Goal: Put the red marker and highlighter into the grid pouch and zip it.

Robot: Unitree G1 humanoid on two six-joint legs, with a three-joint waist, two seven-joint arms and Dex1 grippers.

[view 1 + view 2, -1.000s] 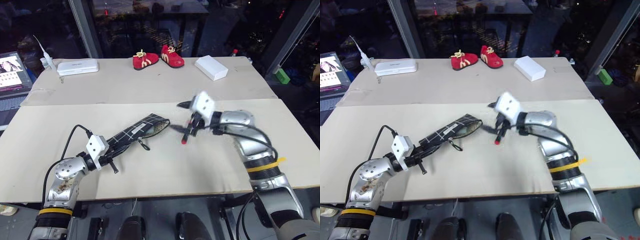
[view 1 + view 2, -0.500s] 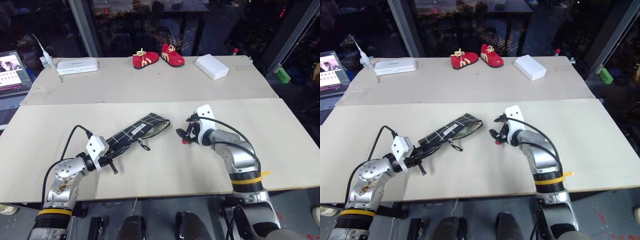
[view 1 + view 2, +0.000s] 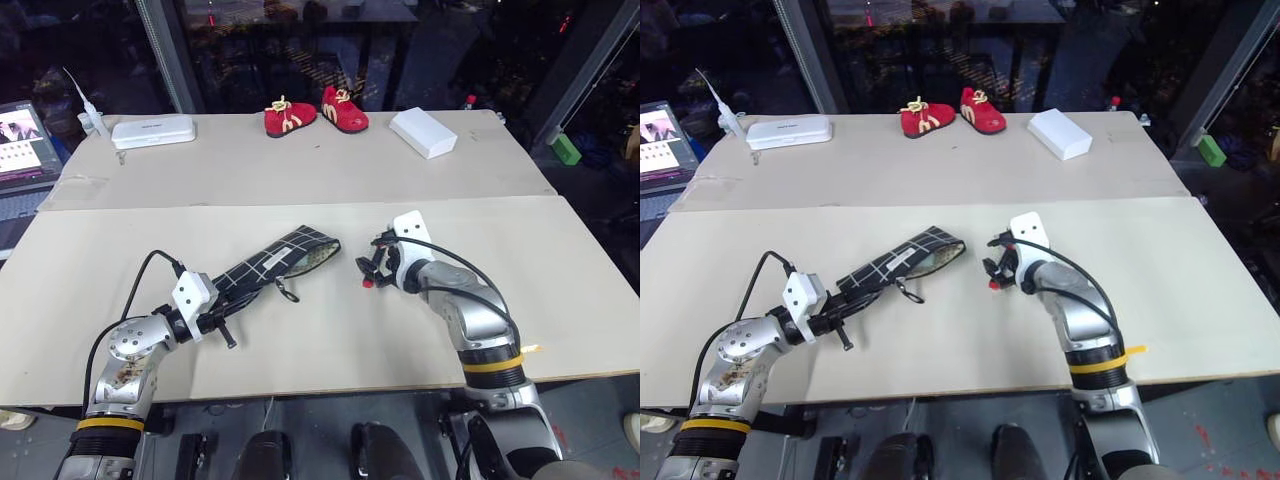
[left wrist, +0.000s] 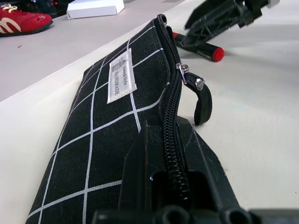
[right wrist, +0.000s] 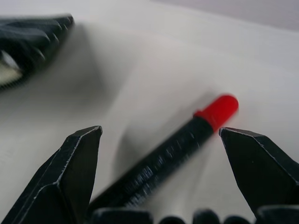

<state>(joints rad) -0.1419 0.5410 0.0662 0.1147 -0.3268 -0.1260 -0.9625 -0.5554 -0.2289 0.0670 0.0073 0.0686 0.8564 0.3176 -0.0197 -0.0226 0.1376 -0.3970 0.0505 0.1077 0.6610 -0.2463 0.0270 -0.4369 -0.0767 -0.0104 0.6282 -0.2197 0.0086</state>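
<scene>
While wide apart, right gripper (image 5: 159,154) jaws astride red marker (image 5: 180,149).

Right hand (image 3: 371,266) dropped onto the red marker (image 5: 177,148)

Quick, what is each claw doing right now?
Left claw: shut on the grid pouch.
Right claw: open, its fingers either side of the red marker on the table, not gripping it.

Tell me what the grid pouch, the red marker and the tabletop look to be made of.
Grid pouch: woven black fabric, matte, with white grid lines, a sewn cloth label and a coil zipper.
Red marker: probably plastic, a dark, slightly glossy barrel with faint print and a smooth red end.
Tabletop: looks like cardboard or fibreboard sheets, matte beige, a seam showing between two panels; hard to say which.
</scene>
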